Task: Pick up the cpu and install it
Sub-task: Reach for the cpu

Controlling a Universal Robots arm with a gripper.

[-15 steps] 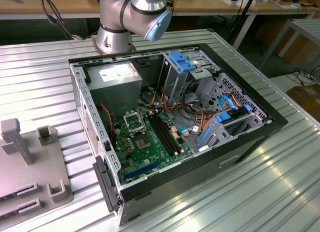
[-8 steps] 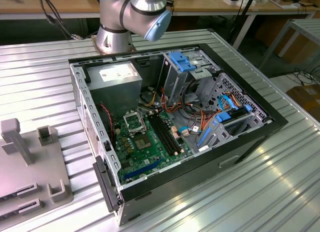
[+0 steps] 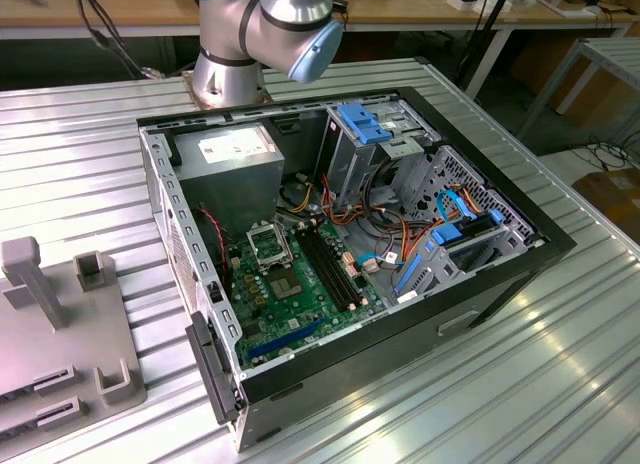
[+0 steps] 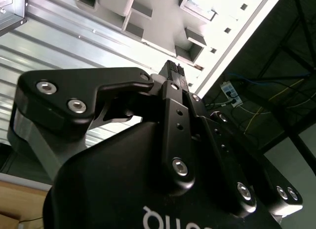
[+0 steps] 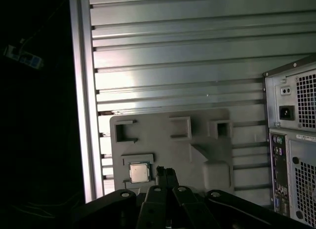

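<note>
The cpu (image 5: 139, 172), a small silver-grey square chip, lies flat in a square recess of a grey holder plate (image 5: 197, 135) on the ribbed metal table. In the first wrist view my gripper (image 5: 165, 175) is above that plate, its black fingertips close beside the cpu and holding nothing. The second wrist view shows the gripper (image 4: 174, 72) shut, fingers pressed together, over the same grey plate (image 4: 163, 21). In the exterior view the black-framed socket (image 3: 268, 246) sits on the green board inside the open computer case (image 3: 500, 274).
The computer case lies on its side on the table, with a power supply (image 3: 232, 156), blue drive brackets (image 3: 362, 122) and loose cables inside. The arm's base (image 3: 228, 69) stands behind it. The grey holder plate (image 3: 60, 369) has upright posts. The case's rear panel (image 5: 294, 140) is near the plate.
</note>
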